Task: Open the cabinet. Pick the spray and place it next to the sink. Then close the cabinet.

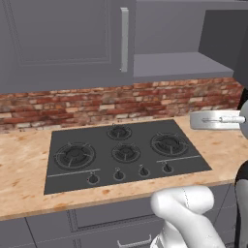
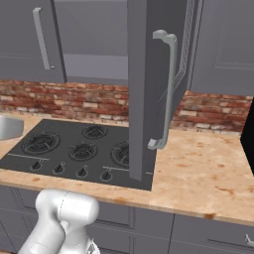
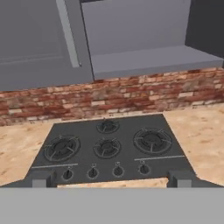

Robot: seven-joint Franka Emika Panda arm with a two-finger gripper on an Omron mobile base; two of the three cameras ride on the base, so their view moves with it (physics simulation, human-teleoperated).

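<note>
**Cabinet half open, shelf above the gripper, no spray to be seen**

The cabinet (image 2: 149,74) hangs over the hob (image 3: 109,146) with its right door (image 2: 144,99) swung out toward the robot and its left door (image 1: 63,38) closed. The bare shelf (image 3: 148,61) lies up and ahead of the gripper (image 3: 109,181), above the brick backsplash (image 1: 121,101). The spray cannot be made out on the part of the shelf that shows. The gripper's fingertips (image 3: 41,180) stand fully apart, holding nothing. The next reach likely goes upward and forward.
</note>
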